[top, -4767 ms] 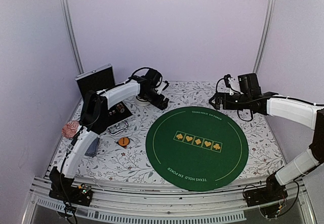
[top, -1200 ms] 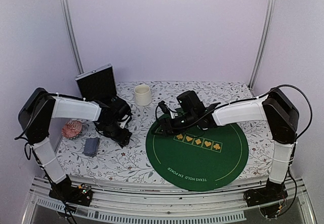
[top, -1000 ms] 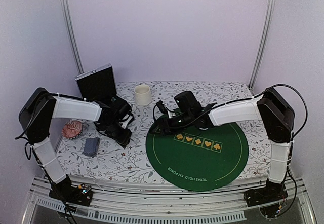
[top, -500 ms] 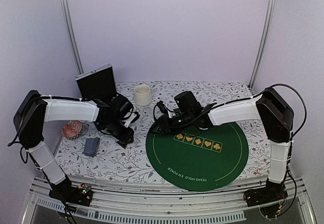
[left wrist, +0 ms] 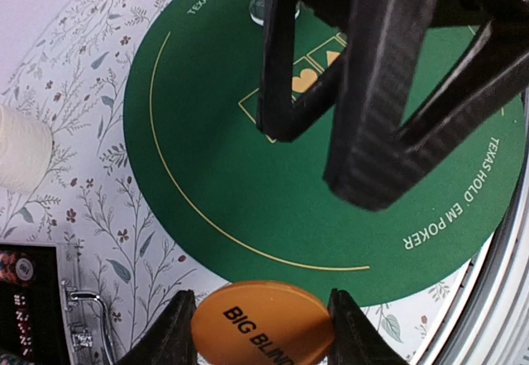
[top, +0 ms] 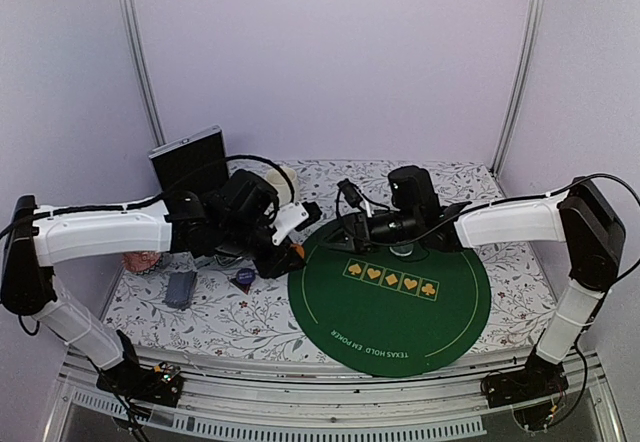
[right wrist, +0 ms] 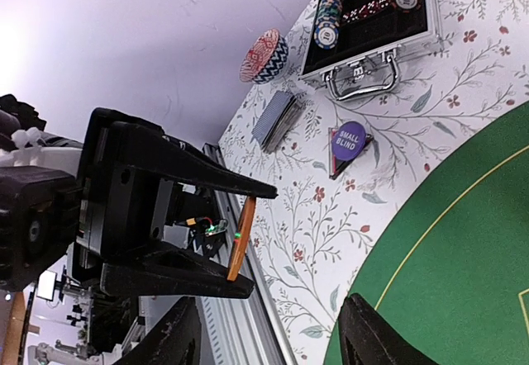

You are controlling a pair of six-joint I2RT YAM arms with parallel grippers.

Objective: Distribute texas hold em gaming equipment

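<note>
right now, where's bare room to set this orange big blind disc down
Bare: the near half of the round green felt mat, below its row of yellow card suits; also the floral cloth between mat and near rail. Crowded: the left side, around the silver-edged black case, grey-blue card deck and purple small-blind disc.

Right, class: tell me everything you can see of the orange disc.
The orange disc is round, flat and thin, plastic by its look, with black lettering BIG BLIN, the rest out of frame. The left gripper holds it edge to edge between its jaws, near the green mat's edge.
</note>
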